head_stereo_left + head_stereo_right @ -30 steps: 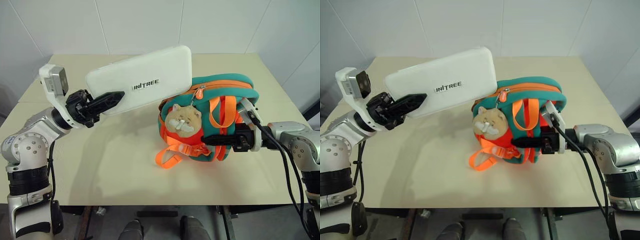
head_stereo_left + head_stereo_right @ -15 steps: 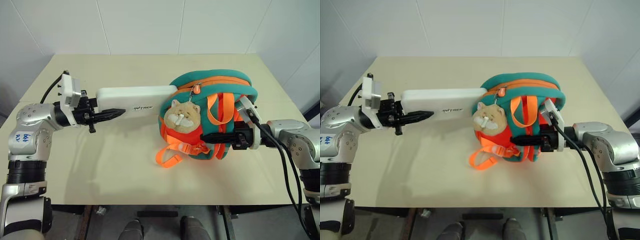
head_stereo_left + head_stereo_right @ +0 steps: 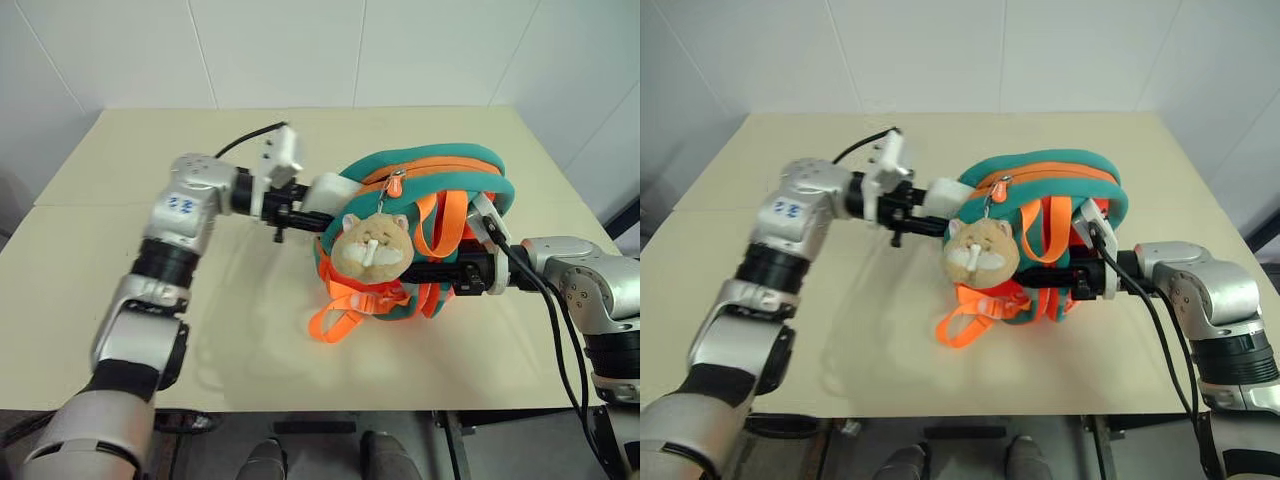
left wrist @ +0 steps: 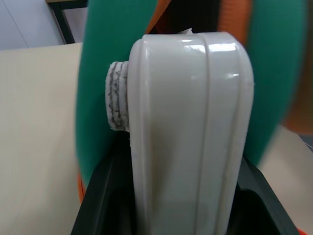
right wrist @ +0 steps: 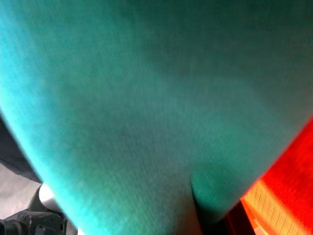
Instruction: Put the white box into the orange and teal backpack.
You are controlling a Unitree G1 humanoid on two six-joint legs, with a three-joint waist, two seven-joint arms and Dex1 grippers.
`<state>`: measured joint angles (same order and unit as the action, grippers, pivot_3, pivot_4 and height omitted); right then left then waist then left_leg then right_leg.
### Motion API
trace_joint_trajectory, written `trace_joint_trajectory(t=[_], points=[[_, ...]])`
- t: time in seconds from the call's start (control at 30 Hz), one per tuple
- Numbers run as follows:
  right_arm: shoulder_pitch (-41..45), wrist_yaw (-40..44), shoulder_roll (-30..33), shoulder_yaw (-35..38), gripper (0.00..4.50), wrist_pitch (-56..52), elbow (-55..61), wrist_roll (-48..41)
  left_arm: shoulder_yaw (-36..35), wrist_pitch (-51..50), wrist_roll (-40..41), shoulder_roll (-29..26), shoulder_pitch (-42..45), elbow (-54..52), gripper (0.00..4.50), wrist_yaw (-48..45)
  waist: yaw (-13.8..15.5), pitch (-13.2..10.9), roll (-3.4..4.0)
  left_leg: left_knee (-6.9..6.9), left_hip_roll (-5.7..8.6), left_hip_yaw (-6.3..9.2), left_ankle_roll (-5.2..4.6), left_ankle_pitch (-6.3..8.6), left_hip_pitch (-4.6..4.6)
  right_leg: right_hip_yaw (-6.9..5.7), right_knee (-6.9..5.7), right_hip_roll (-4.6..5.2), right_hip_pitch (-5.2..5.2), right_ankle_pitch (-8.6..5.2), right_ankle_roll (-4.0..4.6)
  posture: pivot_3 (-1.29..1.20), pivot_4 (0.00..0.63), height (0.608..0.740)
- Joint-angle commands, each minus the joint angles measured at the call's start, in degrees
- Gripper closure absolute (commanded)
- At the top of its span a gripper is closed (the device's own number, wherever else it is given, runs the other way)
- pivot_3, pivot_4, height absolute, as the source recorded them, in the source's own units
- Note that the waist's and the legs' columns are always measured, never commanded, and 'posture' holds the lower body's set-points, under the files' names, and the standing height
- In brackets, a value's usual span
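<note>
The orange and teal backpack (image 3: 440, 165) stands on the table, right of the middle, with a tan plush charm (image 3: 372, 243) hanging on its front. The white box (image 3: 335, 190) pokes out of the backpack's open left side; only its near end shows, the rest is hidden inside. My left gripper (image 3: 305, 215) is shut on that end. In the left wrist view the box's rounded edge (image 4: 190, 122) sits between the black fingers (image 4: 105, 196) against teal fabric (image 4: 95, 98). My right gripper (image 3: 440, 272) is shut on the backpack's lower front, among the orange straps.
The beige table (image 3: 250, 330) spreads wide to the left and in front of the backpack. An orange strap loop (image 3: 335, 322) lies on it in front of the bag. A white wall (image 3: 300, 50) stands behind the table's far edge.
My left arm swung right and pushed the white box end first into the backpack, so most of the box has gone out of sight. The right gripper kept its hold and place.
</note>
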<state>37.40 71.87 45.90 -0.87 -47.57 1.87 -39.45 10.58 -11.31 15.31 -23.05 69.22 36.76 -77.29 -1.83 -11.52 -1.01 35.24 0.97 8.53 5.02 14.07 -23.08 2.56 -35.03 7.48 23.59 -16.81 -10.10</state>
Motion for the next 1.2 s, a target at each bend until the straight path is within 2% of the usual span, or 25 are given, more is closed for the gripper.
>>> trace_joint_trajectory(t=[0.03, 0.13, 0.2, 0.27, 0.3, 0.47, 0.57, 0.73, 0.87, 1.0, 1.1, 1.2], points=[[0.8, -0.9, -0.6, 0.3, 4.47, 0.4, 1.0, 0.4, 0.5, 6.1, -1.4, 5.6, 3.9, 4.1, 3.1, -0.6, 0.2, 0.0, 0.0, 0.0, 0.0, 0.0, 0.0, 0.0, 0.0, 0.0, 0.02, 0.0, 0.0, 0.0, -0.01, 0.0, 0.15, 0.74], [0.4, -1.7, -1.1, 0.7, 4.47, 0.0, 2.2, -0.2, 0.0, 6.5, -3.0, 7.8, 4.9, 6.5, 3.1, 0.6, 0.3, 0.0, 0.0, 0.04, 0.02, 0.0, 0.0, 0.0, -0.03, 0.0, 0.04, 0.03, -0.01, -0.01, -0.02, 0.0, 0.15, 0.74], [-0.1, -2.3, -1.4, 1.0, 4.5, -0.2, 3.0, -0.5, -0.3, 6.6, -3.5, 7.9, 4.5, 5.9, 2.36, 0.8, 0.3, 0.0, 0.0, 0.05, 0.02, -0.01, 0.0, 0.0, -0.03, 0.0, 0.02, 0.03, 0.0, -0.01, -0.02, 0.0, 0.15, 0.74], [-0.5, -2.8, -1.5, 1.2, 4.5, -0.4, 3.5, -0.8, -0.9, 4.6, -1.4, 6.8, 3.1, 3.1, 1.85, -3.9, 0.3, 0.0, -0.01, 0.06, 0.02, 0.0, 0.0, -0.01, -0.02, 0.0, -0.03, 0.02, 0.0, -0.01, -0.02, 0.0, 0.15, 0.74], [-0.7, -3.0, -1.5, 1.3, 4.5, -0.4, 3.6, -0.8, -1.9, 5.5, -1.0, 6.6, 2.7, 2.8, 1.59, -3.5, 0.2, 0.0, 0.0, 0.07, 0.02, 0.0, 0.01, -0.01, -0.03, 0.0, -0.02, 0.02, 0.0, 0.0, -0.02, 0.0, 0.15, 0.74], [-1.2, -3.5, -1.9, 1.4, 4.5, -0.2, 3.5, -0.7, -6.2, 7.0, -0.6, 1.2, 2.6, 4.2, 0.12, -3.6, -0.2, 0.0, 0.0, 0.07, 0.0, 0.0, 0.01, -0.01, -0.03, 0.01, -0.11, 0.01, 0.08, -0.01, -0.02, 0.0, 0.15, 0.74], [-1.1, -3.6, -2.4, 1.1, 4.5, 0.2, 2.9, -0.4, -7.1, 7.9, -1.3, -4.1, 2.5, 5.0, 0.04, -5.8, -0.3, 0.0, 0.0, 0.07, 0.0, 0.0, 0.02, -0.01, -0.02, 0.01, -0.15, 0.01, 0.08, -0.01, -0.02, 0.0, 0.15, 0.74], [-0.8, -3.9, -3.1, 0.6, 4.5, 0.9, 1.9, 0.4, -8.9, 5.5, -0.2, -9.9, 2.0, 2.3, 0.04, -8.7, 0.1, 0.0, 0.0, 0.11, 0.01, 0.0, -0.01, -0.03, 0.0, 0.01, -0.26, 0.02, 0.06, -0.01, -0.01, 0.0, 0.15, 0.74], [-0.7, -3.8, -3.3, 0.3, 4.5, 1.4, 1.2, 0.9, -10.6, -2.1, 4.2, -13.6, -1.6, -8.3, 0.04, -10.8, 0.1, 0.0, 0.0, 0.14, 0.01, 0.02, -0.01, -0.03, 0.0, 0.02, -0.52, 0.01, 0.06, -0.01, -0.01, 0.0, 0.15, 0.74], [-0.5, -3.4, -3.4, 0.1, 4.5, 1.8, 0.6, 1.2, -11.1, -11.9, 10.7, -16.0, -8.7, -26.0, 0.04, -9.3, -0.3, 0.0, 0.01, 0.14, 0.0, 0.04, -0.01, -0.03, 0.0, 0.04, -0.59, 0.01, 0.06, -0.02, 0.0, 0.0, 0.15, 0.74], [0.0, -3.1, -3.7, -0.2, 4.5, 1.9, -0.1, 1.6, -10.9, -17.4, 14.2, -16.1, -12.8, -36.2, 0.04, -6.2, -0.2, 0.0, 0.0, 0.17, -0.01, 0.04, -0.01, -0.03, 0.01, 0.05, -0.62, 0.0, 0.06, -0.02, 0.01, 0.0, 0.15, 0.74], [0.9, -2.7, -4.3, -0.9, 4.5, 2.2, -0.9, 2.1, -9.9, -18.1, 14.8, -13.2, -14.9, -41.1, 0.04, -1.6, 0.0, 0.0, 0.0, 0.32, 0.0, 0.05, -0.1, 0.02, 0.02, 0.06, -0.56, 0.0, 0.06, -0.03, 0.02, 0.0, 0.15, 0.74]])
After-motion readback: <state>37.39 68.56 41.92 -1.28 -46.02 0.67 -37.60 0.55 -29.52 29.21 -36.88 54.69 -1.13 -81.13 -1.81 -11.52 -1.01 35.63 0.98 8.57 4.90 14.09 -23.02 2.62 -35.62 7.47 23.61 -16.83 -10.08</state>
